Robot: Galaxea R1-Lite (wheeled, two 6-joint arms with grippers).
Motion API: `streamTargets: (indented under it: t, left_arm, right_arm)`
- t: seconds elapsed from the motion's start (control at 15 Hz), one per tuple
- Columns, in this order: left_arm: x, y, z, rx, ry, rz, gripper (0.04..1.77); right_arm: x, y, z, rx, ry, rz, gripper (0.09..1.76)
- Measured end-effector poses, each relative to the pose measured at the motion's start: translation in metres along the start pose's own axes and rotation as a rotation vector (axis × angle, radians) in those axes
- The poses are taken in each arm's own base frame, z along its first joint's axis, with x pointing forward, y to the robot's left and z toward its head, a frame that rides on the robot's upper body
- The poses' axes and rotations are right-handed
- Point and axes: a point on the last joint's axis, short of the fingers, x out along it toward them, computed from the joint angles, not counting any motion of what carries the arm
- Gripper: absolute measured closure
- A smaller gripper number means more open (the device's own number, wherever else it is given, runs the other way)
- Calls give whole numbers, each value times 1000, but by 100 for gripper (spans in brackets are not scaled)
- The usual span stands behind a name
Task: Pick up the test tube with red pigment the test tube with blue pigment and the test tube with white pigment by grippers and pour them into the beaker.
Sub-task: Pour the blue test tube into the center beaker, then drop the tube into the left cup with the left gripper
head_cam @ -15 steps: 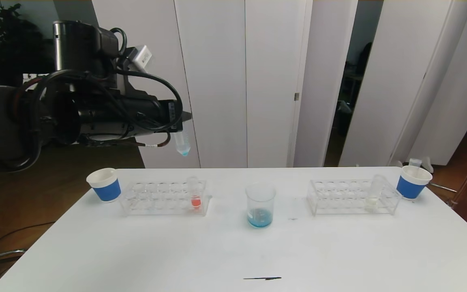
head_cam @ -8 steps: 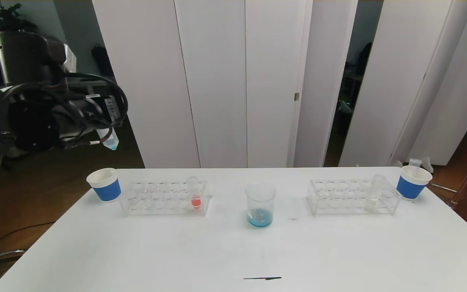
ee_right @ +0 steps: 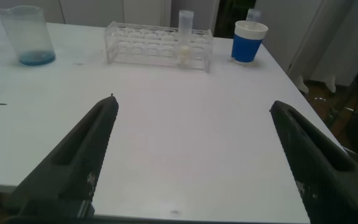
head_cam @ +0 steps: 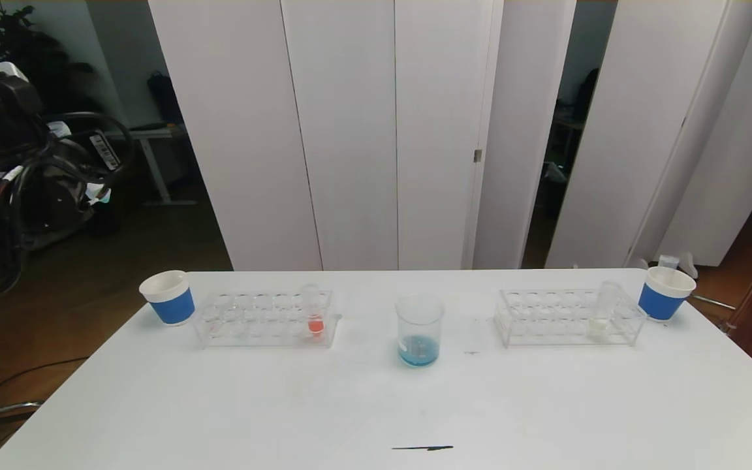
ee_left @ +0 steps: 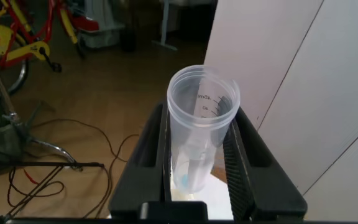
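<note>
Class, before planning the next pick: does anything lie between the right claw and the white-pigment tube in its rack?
Nothing visible does. The right claw stands open over bare table; the white tube stands upright in its rack beyond it. The blue cup sits off to one side.

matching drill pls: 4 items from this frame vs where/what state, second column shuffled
Items:
1. test tube with blue pigment
2. test tube with white pigment
3. beaker
4. right hand

States:
A. open, low over the white table
B. on the table between the two racks, blue liquid at its bottom
C. clamped in the left hand, off to the left of the table
D. standing in the right rack, near the right blue cup

Pairs: 1-C, 2-D, 3-B, 4-A
</note>
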Motion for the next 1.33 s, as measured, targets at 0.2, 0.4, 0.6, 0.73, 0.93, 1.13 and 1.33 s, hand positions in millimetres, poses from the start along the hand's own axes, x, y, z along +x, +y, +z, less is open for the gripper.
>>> streamTargets:
  t: [0.2,0.4,0.6,0.73,0.93,1.13,1.33]
  left_arm:
    - [18,4,-39,37,9,-14,124]
    - [32,4,-81,85,64,-37,124]
    - [44,3,-113,111,124,-73,124]
    - [52,5,-130,122,151,-81,124]
    - [65,11,-149,129,168,-70,124]
    - [74,19,-166,137,203,-85,124]
    - [78,22,-180,144,233,-108,124]
  right_arm:
    - [0,0,0,-1,0,0,10]
    - [0,0,0,0,0,0,10]
    - [0,0,0,0,0,0,10]
    - [0,0,0,0,0,0,10]
    - [0,0,0,0,0,0,10]
    - [0,0,0,-1,0,0,10]
    - [0,0,0,0,0,0,10]
